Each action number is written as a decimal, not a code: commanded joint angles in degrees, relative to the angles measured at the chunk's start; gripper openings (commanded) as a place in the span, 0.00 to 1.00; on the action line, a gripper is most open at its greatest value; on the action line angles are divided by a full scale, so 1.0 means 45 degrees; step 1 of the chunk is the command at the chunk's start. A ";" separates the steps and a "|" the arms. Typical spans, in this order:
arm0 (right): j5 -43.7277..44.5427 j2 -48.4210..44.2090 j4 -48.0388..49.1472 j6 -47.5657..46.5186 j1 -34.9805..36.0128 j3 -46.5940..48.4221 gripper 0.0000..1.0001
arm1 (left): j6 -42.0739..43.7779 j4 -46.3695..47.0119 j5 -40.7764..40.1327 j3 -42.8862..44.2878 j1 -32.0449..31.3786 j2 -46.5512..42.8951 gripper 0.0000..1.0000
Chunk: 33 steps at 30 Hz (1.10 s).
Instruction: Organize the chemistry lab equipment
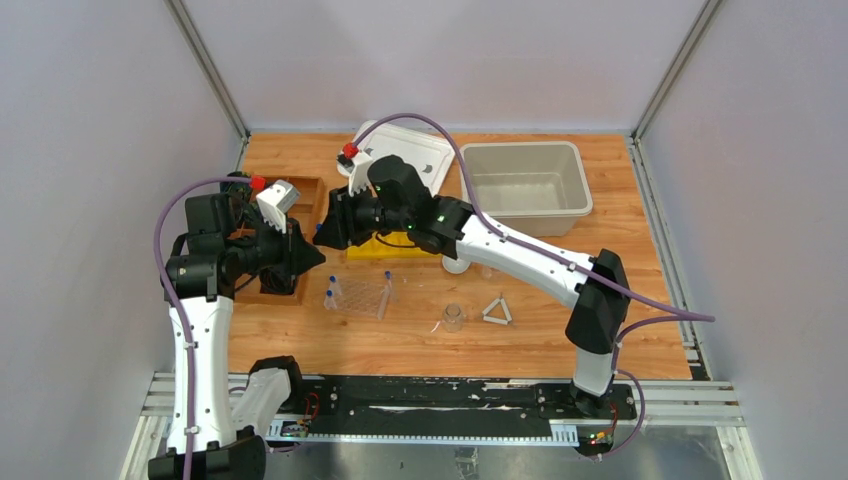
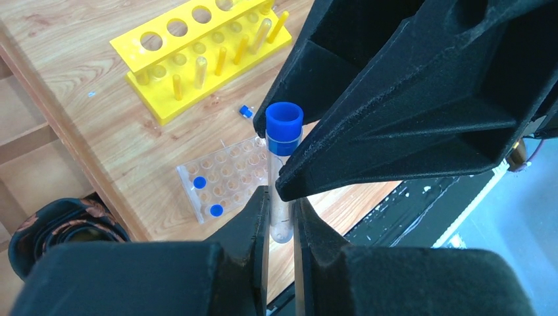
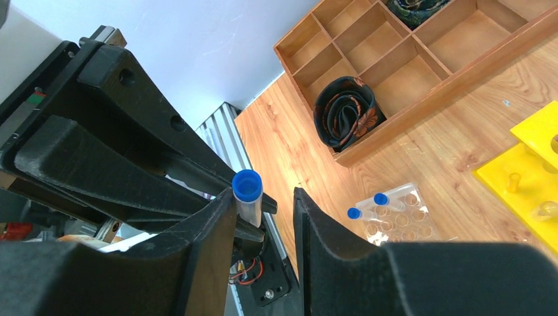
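Left wrist view: left gripper (image 2: 281, 197) clamped on the lower body of a clear blue-capped tube (image 2: 284, 125), held upright at frame centre. The tube's bottom end is visible between the black pads.

Right wrist view: right gripper (image 3: 263, 197) stands parted around that tube. One finger is against it, the other apart with a visible gap, so nothing is gripped. Seen from the left wrist, its matte, grainy black fingers (image 2: 395, 131) fill the upper right and block the table beyond.

Behind the tube, clear plastic rack (image 2: 227, 178): a flat grid of round wells, with two capped tubes (image 2: 199, 183) standing at its left end. A small blue piece (image 2: 245, 111), too small to identify, lies on the wooden table (image 2: 99, 131). Yellow peg rack (image 2: 197, 52) is cut off at the top edge.

Top external view: gripper tips close together. Glass beaker (image 1: 453, 317) and white triangle (image 1: 497, 311) sit right of the rack. White dome (image 1: 456, 264) is partly under the right arm.
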 commanded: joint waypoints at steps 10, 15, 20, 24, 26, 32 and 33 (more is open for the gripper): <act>0.1183 0.0349 -0.0328 -0.1390 -0.0064 0.0689 0.00 | -0.0037 0.0150 0.0173 -0.0147 -0.0001 -0.0042 0.09; 0.1987 -0.0204 -0.0019 -0.2247 -0.0069 -0.0284 0.00 | -0.0222 0.0140 -0.0486 -0.0037 0.0008 0.0007 0.74; 0.2851 -0.1178 0.1305 -0.3374 -0.0057 -0.2827 0.00 | -0.0547 0.0149 -0.2105 0.0344 0.0006 0.0236 0.98; 0.2971 -0.1601 0.4033 -0.4161 0.0054 -0.5201 0.00 | -0.0985 0.0140 -0.3627 0.0668 0.0008 0.0741 1.00; 0.3146 -0.1540 0.5274 -0.4773 0.0280 -0.6157 0.00 | -0.1067 0.0135 -0.4048 0.0682 0.0008 0.0936 1.00; 0.3821 -0.0747 0.7626 -0.6005 0.0927 -0.7311 0.00 | -0.1163 0.0130 -0.4132 0.0661 0.0008 0.1001 1.00; 0.3886 -0.0608 0.7933 -0.6105 0.0985 -0.7373 0.00 | -0.1152 0.0130 -0.4139 0.0661 -0.0001 0.0966 1.00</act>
